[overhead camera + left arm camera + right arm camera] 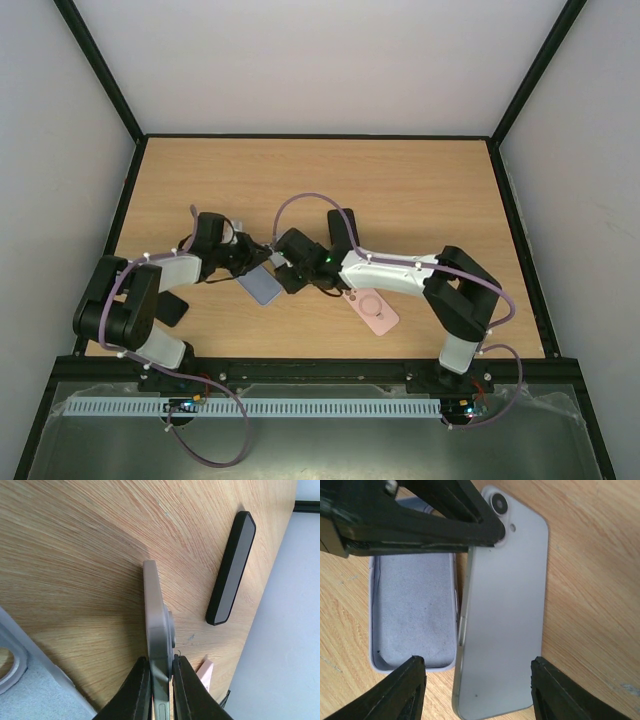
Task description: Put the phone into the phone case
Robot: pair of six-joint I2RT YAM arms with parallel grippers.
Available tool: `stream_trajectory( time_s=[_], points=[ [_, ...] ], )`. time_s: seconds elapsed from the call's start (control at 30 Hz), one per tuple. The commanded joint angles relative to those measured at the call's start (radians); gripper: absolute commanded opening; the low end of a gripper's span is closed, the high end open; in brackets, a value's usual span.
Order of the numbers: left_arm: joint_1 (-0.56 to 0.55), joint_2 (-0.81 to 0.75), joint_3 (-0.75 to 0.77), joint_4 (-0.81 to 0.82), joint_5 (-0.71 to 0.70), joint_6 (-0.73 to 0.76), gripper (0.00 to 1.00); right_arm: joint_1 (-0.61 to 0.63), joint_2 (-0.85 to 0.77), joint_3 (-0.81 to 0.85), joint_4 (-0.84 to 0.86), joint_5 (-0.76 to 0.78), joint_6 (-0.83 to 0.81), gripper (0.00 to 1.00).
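The phone (505, 615) is pale silver-lavender and lies back up, with its camera at the far end. It is tilted, and its left edge is held up clear of the open lavender phone case (412, 615), whose soft lining faces up. My left gripper (161, 680) is shut on the phone's camera end. The phone shows edge-on (156, 615) in the left wrist view. The left gripper's black fingers (420, 515) cross the top of the right wrist view. My right gripper (480, 690) is open and empty, straddling the near ends of phone and case. From above, both grippers meet over the lavender pair (262, 287).
A pink case (375, 312) with a ring on its back lies under the right arm. A black slab-shaped case or phone (172, 308) lies by the left arm, and another shows in the left wrist view (231, 570). Walls enclose the wooden table (400, 190).
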Motion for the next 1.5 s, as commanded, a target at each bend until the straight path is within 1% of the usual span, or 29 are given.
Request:
stream_trajectory(
  time_s=[0.0, 0.27, 0.47, 0.63, 0.77, 0.9, 0.93, 1.07, 1.17, 1.27, 1.47],
  points=[
    [-0.010, -0.020, 0.028, -0.035, -0.001, -0.014, 0.03, 0.035, 0.027, 0.055, -0.078, 0.152, -0.034, 0.55],
    [-0.020, -0.029, 0.032, -0.041, 0.000, -0.028, 0.04, 0.075, 0.068, 0.071, -0.094, 0.220, -0.054, 0.54],
    [-0.022, -0.030, 0.028, -0.032, 0.004, -0.040, 0.04, 0.083, 0.103, 0.062, -0.078, 0.245, -0.063, 0.48],
    [-0.023, -0.027, 0.019, -0.007, 0.020, -0.055, 0.04, 0.084, 0.141, 0.068, -0.080, 0.288, -0.069, 0.37],
    [-0.023, -0.035, 0.019, -0.007, 0.022, -0.060, 0.06, 0.083, 0.114, 0.046, -0.044, 0.304, -0.062, 0.23],
    [-0.022, -0.057, 0.014, -0.014, 0.009, -0.063, 0.15, 0.083, 0.068, 0.017, -0.013, 0.325, -0.043, 0.06],
    [-0.022, -0.062, 0.013, -0.017, 0.005, -0.063, 0.22, 0.083, 0.055, 0.008, -0.001, 0.328, -0.039, 0.03],
    [-0.017, -0.095, 0.009, -0.037, -0.014, -0.050, 0.43, 0.083, 0.011, -0.028, 0.031, 0.339, -0.020, 0.02],
    [-0.010, -0.142, 0.016, -0.110, -0.065, -0.009, 0.53, 0.080, -0.008, -0.051, 0.047, 0.336, 0.000, 0.02],
    [0.003, -0.203, 0.025, -0.223, -0.133, 0.045, 0.57, 0.068, -0.032, -0.071, 0.060, 0.325, 0.024, 0.02],
    [0.048, -0.282, 0.002, -0.380, -0.272, 0.160, 0.58, -0.006, -0.120, -0.128, 0.110, 0.218, 0.088, 0.02]
  ],
)
